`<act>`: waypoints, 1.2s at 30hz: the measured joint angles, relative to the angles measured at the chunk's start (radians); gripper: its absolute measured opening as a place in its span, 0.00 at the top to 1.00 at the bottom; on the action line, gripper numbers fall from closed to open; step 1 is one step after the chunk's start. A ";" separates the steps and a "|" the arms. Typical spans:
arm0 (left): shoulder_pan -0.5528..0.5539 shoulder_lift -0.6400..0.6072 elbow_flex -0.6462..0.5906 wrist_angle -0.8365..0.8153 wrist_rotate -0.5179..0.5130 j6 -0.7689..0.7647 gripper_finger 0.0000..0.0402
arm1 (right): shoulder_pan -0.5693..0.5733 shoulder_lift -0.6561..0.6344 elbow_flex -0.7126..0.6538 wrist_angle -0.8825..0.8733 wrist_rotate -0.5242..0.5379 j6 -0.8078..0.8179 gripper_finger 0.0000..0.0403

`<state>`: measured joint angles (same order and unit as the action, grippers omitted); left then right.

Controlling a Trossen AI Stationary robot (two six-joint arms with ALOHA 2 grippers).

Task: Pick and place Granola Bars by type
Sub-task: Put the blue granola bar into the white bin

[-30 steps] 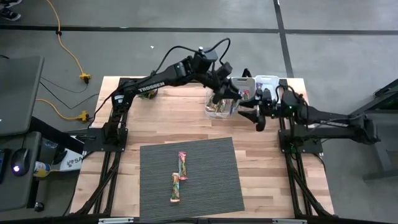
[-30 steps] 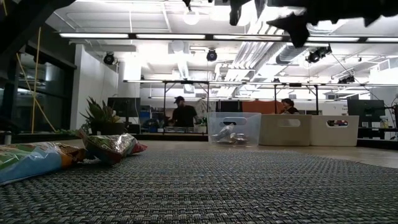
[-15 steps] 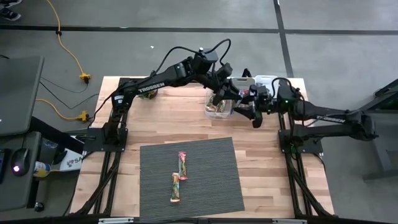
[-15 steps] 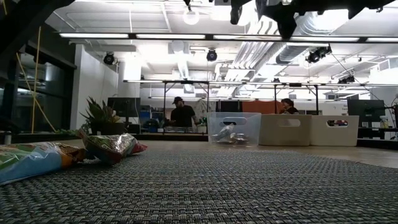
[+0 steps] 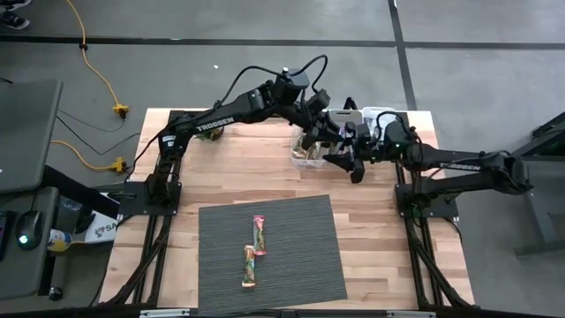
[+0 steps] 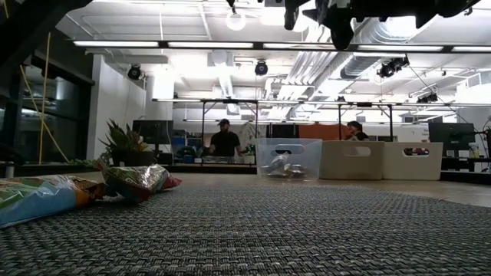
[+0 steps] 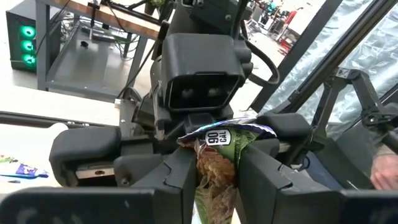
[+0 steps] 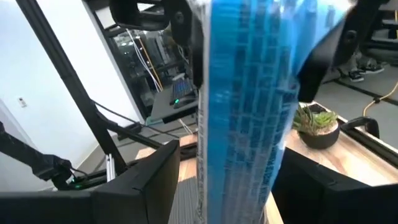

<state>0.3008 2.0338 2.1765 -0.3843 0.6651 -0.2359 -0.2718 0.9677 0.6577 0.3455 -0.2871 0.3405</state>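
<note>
High view: wooden slatted bench [image 5: 221, 177] with a grey woven rectangular mat [image 5: 300, 265] at the front; two slim shiny multicoloured wrapped granola bars [image 5: 254, 252] lie on the mat, end to end, slightly offset. Left hand [image 5: 315, 132] is over the clear plastic bin [image 5: 305, 157] at the back of the bench, right hand [image 5: 351, 161] just beside it, both close together; white bins [image 5: 381, 114] behind them. Low view: mat in the foreground, two crinkly bars [image 6: 92, 188] at far left, clear bin [image 6: 288, 159] holding some wrapped bars, two white bins [image 6: 380, 160] right of it, small green potted plant [image 6: 123, 146] at left, two people [image 6: 225, 141] in the room beyond; both hands dark at the top edge. Left wrist view: left hand [image 7: 217, 169] clamped on a green-topped wrapped bar [image 7: 217, 149] standing upright between its fingers [image 7: 180, 180], the right arm's wrist camera housing [image 7: 199, 71] directly ahead. Right wrist view: right hand's fingers [image 8: 152, 180] spread wide, a blue shiny wrapped bar [image 8: 249, 93] upright between them, gripped from above by the other hand; contact with the right fingers unclear. Potted plant [image 8: 317, 124] on the bench behind.
</note>
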 joint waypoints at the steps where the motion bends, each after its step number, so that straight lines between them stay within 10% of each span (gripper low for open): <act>1: 0.000 0.000 0.000 0.000 0.000 0.000 0.76 | 0.000 0.003 0.000 0.008 0.000 0.000 0.47; 36: 0.000 0.001 0.000 0.000 0.000 0.000 0.76 | 0.000 0.002 0.000 0.040 -0.004 -0.008 0.78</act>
<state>0.3004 2.0346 2.1765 -0.3843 0.6655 -0.2363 -0.2722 0.9695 0.6575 0.3859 -0.2913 0.3328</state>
